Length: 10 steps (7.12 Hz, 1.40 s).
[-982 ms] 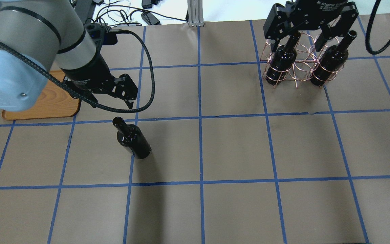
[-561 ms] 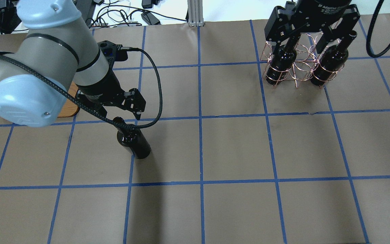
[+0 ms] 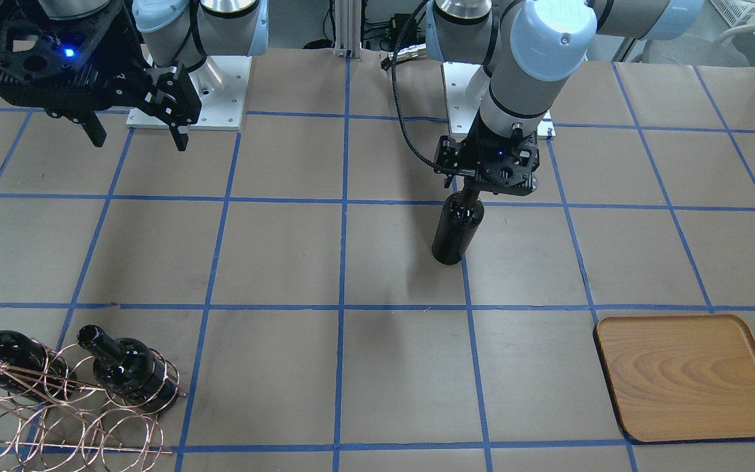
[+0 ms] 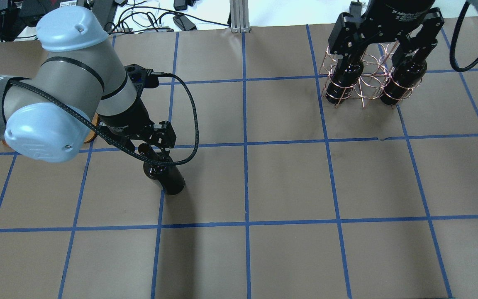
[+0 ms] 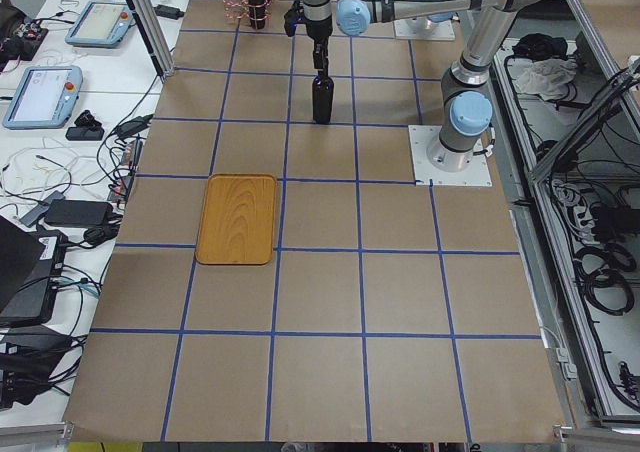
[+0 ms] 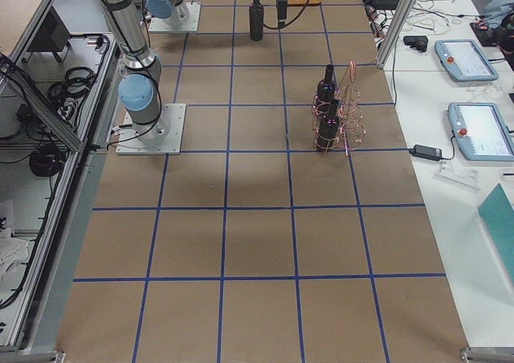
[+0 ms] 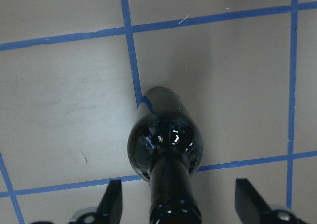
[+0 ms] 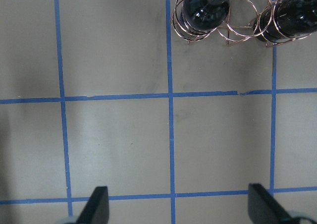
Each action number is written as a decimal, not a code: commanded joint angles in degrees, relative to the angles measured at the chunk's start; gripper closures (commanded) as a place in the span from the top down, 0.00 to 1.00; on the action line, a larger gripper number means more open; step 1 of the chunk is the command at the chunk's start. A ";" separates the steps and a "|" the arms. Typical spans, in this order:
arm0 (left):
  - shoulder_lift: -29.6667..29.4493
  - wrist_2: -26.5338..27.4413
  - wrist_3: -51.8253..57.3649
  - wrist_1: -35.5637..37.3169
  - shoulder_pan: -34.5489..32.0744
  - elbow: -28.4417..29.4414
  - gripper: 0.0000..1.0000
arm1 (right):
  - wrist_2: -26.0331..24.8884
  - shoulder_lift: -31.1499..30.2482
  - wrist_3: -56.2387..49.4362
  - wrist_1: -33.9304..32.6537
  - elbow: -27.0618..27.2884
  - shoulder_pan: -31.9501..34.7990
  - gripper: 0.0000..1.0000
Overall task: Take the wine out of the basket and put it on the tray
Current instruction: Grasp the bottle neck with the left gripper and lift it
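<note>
Has brought the left claw [image 7: 179, 201] down within the last few seconds to straddle the neck of the wine [image 3: 457, 226], fingers wide apart and gripping nothing yet, so looks ready to close and carry it to the tray [image 3: 689, 377]. Leaves the wine upright on the table [image 3: 286, 262], well apart from tray and basket [image 3: 56, 419]. Holds the right claw [image 3: 140, 141] open and empty, seemingly high; brown paper, blue tape grid, consoles alongside.

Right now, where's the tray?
Front-facing view, lower right: the tray lies on the robot's left side, empty, well apart from the standing wine bottle whose neck the left gripper straddles.
</note>
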 commanded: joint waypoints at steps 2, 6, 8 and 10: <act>-0.39 0.22 0.87 -1.97 0.03 0.15 0.00 | -0.04 0.00 -0.01 -0.23 -0.02 0.03 1.00; -0.57 1.96 0.95 -3.39 0.64 5.58 0.00 | -0.04 -0.18 -0.01 -0.32 -0.02 -0.06 1.00; -3.71 4.09 7.33 -3.40 6.15 12.86 0.00 | -0.13 -0.44 -0.01 -0.23 -0.02 -0.06 1.00; -8.28 4.09 16.37 -3.40 14.76 20.42 0.00 | -0.04 -0.44 -0.01 -0.23 0.07 0.03 1.00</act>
